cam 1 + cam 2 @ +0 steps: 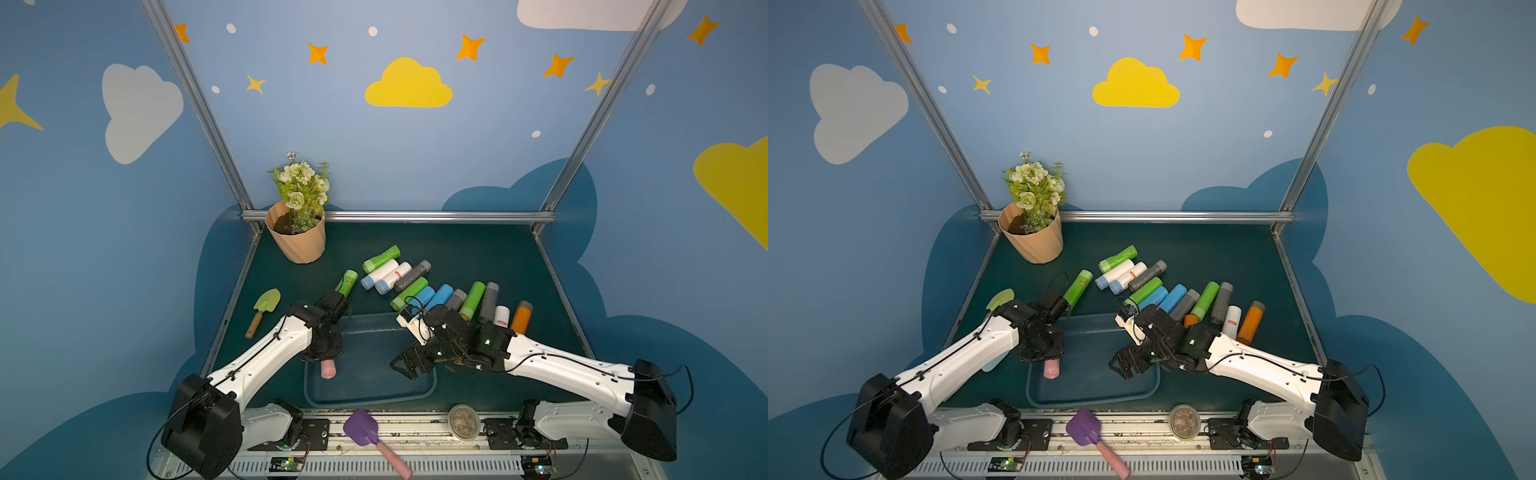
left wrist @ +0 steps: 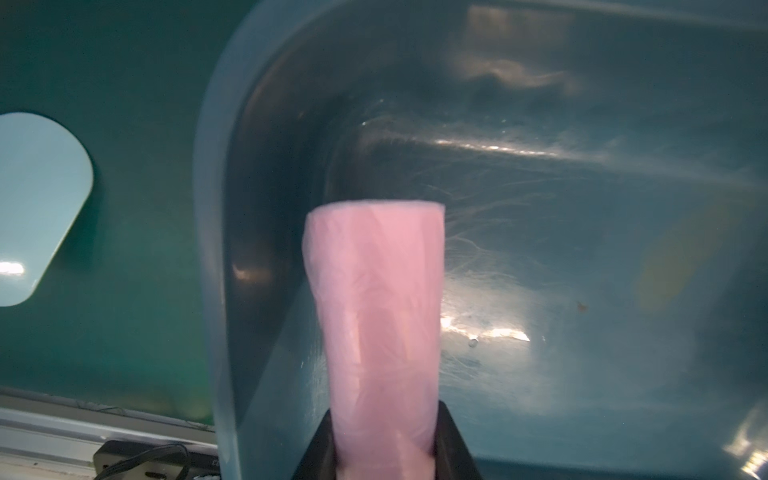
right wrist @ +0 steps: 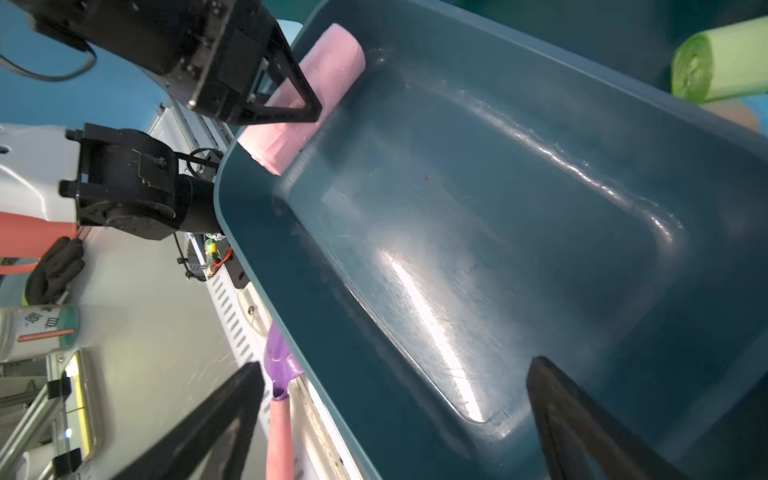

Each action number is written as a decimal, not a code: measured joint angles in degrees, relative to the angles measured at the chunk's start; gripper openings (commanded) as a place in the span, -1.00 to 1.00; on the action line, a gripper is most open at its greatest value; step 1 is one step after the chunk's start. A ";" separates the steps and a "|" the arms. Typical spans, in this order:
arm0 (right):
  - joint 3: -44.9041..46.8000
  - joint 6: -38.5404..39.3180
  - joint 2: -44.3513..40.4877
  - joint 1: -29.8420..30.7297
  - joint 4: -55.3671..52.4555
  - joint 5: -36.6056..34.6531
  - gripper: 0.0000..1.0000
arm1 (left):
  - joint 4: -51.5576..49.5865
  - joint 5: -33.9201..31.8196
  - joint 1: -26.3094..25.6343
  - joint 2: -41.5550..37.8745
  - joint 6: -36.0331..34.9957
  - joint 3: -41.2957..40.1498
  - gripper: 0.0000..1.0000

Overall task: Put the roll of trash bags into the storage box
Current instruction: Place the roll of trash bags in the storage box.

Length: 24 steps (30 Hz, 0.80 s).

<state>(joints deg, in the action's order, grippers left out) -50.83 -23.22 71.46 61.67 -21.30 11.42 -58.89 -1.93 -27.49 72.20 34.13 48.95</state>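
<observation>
Left gripper (image 3: 305, 102) is clamping pink roll (image 2: 378, 311) just inside left wall of storage box (image 2: 208, 249); right gripper (image 3: 395, 370) jaws are gaping wide. Only right wrist view is showing both sets.

The storage box (image 3: 498, 249) was glossy, scuffed, translucent plastic; the pink roll (image 2: 374, 311) thin crinkled film; the table (image 1: 478, 245) matt.

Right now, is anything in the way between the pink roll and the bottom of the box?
No, nothing visible. The left gripper holds the pink roll over the storage box near one wall; the floor below is bare. The right gripper hovers apart, open.
</observation>
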 measured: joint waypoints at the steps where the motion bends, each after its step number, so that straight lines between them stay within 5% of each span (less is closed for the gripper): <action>1: 0.00 -0.04 0.09 -0.02 -0.02 0.00 0.93 | 0.00 -0.35 -0.26 0.61 0.07 0.00 -0.42; 24: 2.43 -0.87 -0.63 -0.04 -2.05 -2.23 0.94 | 1.99 -4.55 -1.95 10.95 -0.87 0.68 -0.39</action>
<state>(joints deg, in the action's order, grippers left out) -48.40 -24.10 70.83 61.63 -23.35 9.19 -56.90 -6.48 -29.43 83.15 33.26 49.63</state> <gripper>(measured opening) 0.968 0.303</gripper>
